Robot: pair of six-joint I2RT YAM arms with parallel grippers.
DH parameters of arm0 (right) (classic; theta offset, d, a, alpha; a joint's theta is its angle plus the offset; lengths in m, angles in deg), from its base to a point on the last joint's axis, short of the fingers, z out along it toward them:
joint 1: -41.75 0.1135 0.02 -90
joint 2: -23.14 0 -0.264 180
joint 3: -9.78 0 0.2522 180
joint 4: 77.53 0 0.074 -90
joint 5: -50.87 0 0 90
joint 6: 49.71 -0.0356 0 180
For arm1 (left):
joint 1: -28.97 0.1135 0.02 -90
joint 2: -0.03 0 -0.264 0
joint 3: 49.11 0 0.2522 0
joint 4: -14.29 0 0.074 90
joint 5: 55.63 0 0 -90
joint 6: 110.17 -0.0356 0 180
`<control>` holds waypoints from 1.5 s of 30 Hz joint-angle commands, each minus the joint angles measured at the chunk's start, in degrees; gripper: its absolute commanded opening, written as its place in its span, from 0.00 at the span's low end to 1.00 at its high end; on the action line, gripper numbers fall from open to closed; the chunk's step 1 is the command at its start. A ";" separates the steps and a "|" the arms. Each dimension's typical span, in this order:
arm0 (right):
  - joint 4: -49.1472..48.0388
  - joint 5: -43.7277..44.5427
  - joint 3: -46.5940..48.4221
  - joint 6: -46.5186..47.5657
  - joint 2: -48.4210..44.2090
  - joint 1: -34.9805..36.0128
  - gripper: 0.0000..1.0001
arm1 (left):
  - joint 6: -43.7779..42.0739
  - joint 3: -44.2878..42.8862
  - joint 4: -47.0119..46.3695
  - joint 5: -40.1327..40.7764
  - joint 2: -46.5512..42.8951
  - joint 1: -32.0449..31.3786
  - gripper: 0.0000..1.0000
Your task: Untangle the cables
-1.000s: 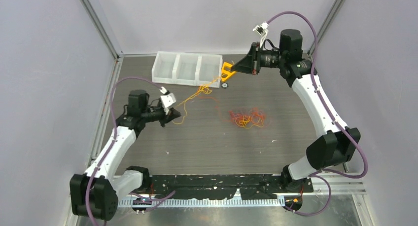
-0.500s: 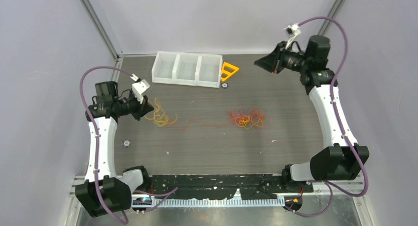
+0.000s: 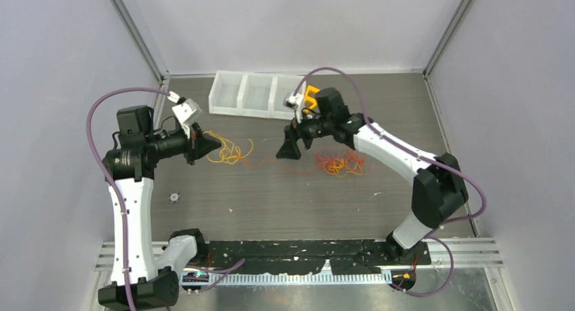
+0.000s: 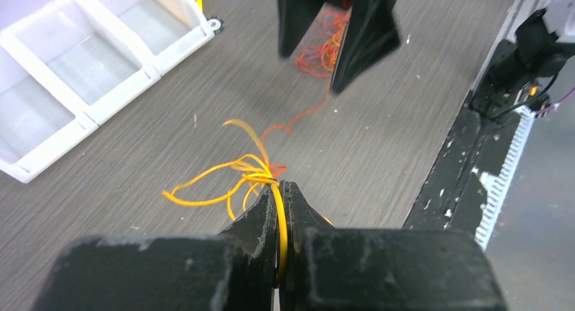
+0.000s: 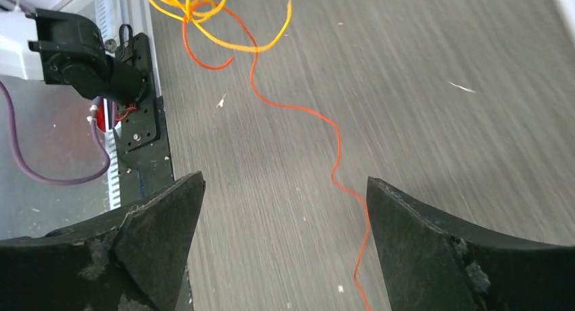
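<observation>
**Right gripper (image 3: 288,150) lets go and swings back in**

A second ago we had the right gripper clamped shut by the right end of the white bins (image 3: 244,111), beside the orange triangle (image 3: 312,94). It then pulled away, to the right of the bins. Now its jaws stand wide and it hangs over the bench (image 3: 305,209) in front of the bins' right end, straddling a single red strand (image 5: 298,108).

The left gripper (image 4: 279,187) stays shut on the yellow cable bunch (image 3: 230,152), which has come to lie in front of the bins' left end. The red cable clump (image 3: 339,163) has not moved: it lies in front of the bins and off to their right.

We judge the job only part done. That strand seems to link both heaps, and the open gripper looks placed to take it.
</observation>
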 commanded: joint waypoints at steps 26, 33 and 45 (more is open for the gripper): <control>-2.25 23.98 -8.21 12.20 6.83 -7.60 0.05 | 28.63 -11.19 -18.91 -2.76 -1.53 5.08 0.00; 10.46 15.33 -1.53 14.64 8.05 -9.90 0.46 | 37.85 -10.03 -26.68 -7.27 -0.44 4.87 0.00; -6.16 -0.82 0.12 -10.71 -8.02 -4.37 0.95 | 51.89 -3.99 -31.45 -1.88 -2.93 1.18 0.00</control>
